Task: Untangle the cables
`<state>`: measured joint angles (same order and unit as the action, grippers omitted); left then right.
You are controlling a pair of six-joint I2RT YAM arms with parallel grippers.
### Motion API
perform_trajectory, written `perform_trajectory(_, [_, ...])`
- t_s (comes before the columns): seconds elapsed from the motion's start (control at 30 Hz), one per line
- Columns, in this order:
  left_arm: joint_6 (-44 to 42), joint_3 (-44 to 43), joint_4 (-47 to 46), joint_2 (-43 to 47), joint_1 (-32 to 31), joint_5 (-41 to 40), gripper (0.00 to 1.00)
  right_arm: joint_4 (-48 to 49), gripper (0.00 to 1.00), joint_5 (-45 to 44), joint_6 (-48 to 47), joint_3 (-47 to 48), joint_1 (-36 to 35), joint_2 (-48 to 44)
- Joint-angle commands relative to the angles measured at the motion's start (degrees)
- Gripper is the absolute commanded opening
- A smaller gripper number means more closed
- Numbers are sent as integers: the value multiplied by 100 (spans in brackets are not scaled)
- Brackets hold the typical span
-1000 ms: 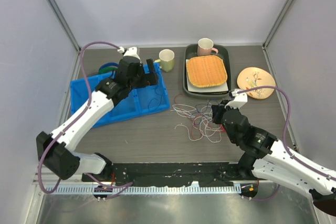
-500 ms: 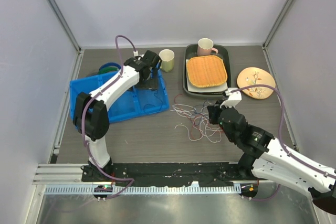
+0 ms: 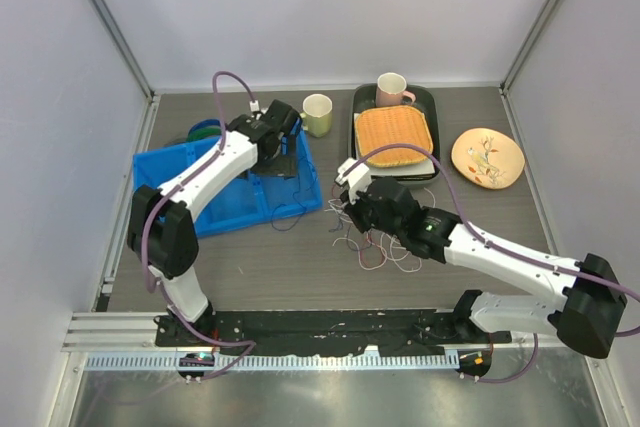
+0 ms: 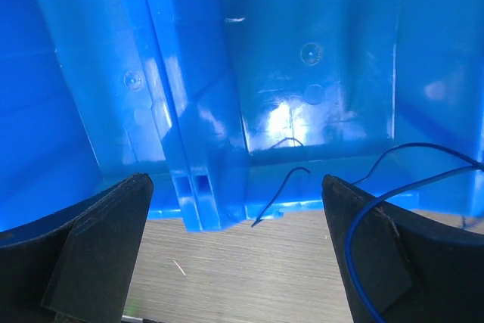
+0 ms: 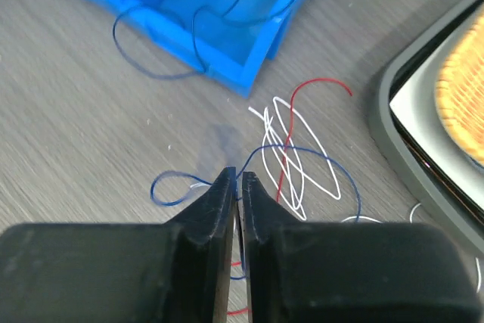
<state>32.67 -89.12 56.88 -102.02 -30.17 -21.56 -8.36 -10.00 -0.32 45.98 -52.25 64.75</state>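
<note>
The cables [image 3: 375, 232] lie in a loose tangle of red, white and dark blue loops on the worktop [image 3: 300, 267], just to the right of the blue bin [image 3: 225, 215]. One more dark blue cable drapes over the bin's front wall, part of it inside the right compartment and part looping out onto the worktop beside that wall. The left gripper [image 4: 234, 187] hangs over the bin's right compartment with its jaws spread wide and nothing between them; the draped cable curves past its right finger. The right gripper [image 5: 237, 179] is well above the tangle's edge nearest the bin. Its jaws are pressed together and seem to pinch one of the dark blue cables at their tips, a small loop of it showing on the bin side
</note>
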Motion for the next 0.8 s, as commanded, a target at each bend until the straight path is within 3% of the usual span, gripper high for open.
perform_trajectory(0.0, [-111, 149, -344, 656, 29, 170, 100, 36, 24, 823, -847, -79, -5, 117])
perform_trajectory(0.07, [-137, 141, -345, 727, 29, 205, 100, 115, 45, 1164, -987, -107, -5, 73])
perform_trajectory(0.2, [-173, 106, -380, 788, 29, 258, 100, 413, 61, 1903, -1452, 34, -13, -50])
perform_trajectory(0.27, [-181, 44, -371, 815, 29, 284, 100, 798, 66, 1862, -1550, 122, -5, -16])
perform_trajectory(0.37, [-243, -35, -380, 850, 29, 328, 100, 1895, 70, 1160, -1437, 236, -5, 264])
perform_trajectory(0.43, [-269, -114, -353, 894, 29, 328, 100, 2083, 70, 800, -1506, 499, 4, 467])
perform_trajectory(0.63, [-331, -167, -353, 1052, 20, 363, 100, 2093, 70, 921, -1691, 1246, 144, 1495])
perform_trajectory(0.73, [-313, -18, -344, 1131, 29, 389, 100, 2154, 68, 1394, -1717, 1528, 434, 1856])
perform_trajectory(0.77, [-322, 61, -379, 1236, 20, 416, 100, 2050, 67, 1909, -1787, 1607, 531, 1935])
